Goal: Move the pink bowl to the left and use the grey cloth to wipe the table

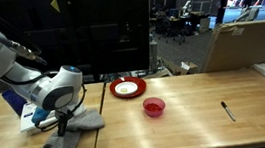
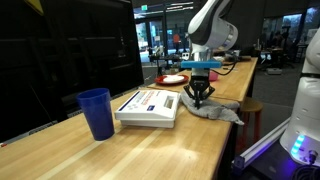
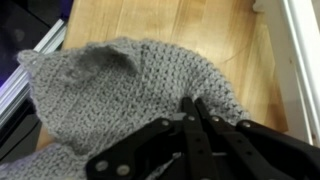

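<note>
Directly beneath the hand (image 1: 63, 116), the grey cloth (image 1: 72, 132) was found lying crumpled on the desk (image 1: 189, 128), near its edge. In the wrist view the fingers (image 3: 200, 125) were seen drawn together, with a fold of the crocheted fabric pinched between their tips. The hand was therefore judged closed on the cloth. The pink bowl (image 1: 153, 107) was noted well apart from the hand, farther along the desk and near a red plate (image 1: 127, 87). A white box (image 2: 150, 105) was recorded just beside the hand, with a blue cup (image 2: 96, 112) beyond it. The wiping step was judged to be in hand. The next move was expected to call for the cloth to be pressed flat and dragged across bare wood, clear of the box.
</note>
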Motion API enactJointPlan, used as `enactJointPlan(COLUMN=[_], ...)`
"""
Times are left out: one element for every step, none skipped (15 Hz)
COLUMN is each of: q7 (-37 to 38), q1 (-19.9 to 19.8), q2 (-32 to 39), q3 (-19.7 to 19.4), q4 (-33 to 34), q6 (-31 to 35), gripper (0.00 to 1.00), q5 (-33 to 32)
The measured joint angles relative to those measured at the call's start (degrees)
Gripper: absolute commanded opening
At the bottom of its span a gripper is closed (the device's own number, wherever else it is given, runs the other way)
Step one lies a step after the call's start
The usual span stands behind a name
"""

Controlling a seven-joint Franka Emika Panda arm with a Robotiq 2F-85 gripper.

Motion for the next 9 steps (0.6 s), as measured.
enactJointPlan(q7=[0.73, 1.22, 1.57, 1.85, 2.10, 2.16, 2.18, 2.24, 2.28], q1=[-0.84, -1.61, -2.27, -2.94, -3.57, -4.20, -4.88, -5.66, -6.55], q2=[-0.13, -0.25, -0.35, -0.41, -0.50, -0.61, -0.63, -0.65, -0.69], q3=[-0.83, -1.67, -2.52, -3.36, -4.12, -4.97, -5.83, -6.71, -7.65], q4=[0.01, 0.01, -0.01, 0.01, -0.01, -0.06, -0.05, -0.03, -0.02], q6=[-0.84, -1.57, -2.21, -2.85, -3.31, -3.80, -4.12, -4.30, -4.50], gripper=[0.01, 0.01, 0.01, 0.01, 0.01, 0.01, 0.01, 0.01, 0.01], q5=[-1.64, -3.20, -4.35, -5.57, -6.74, -7.60, -8.55, -9.69, -10.92])
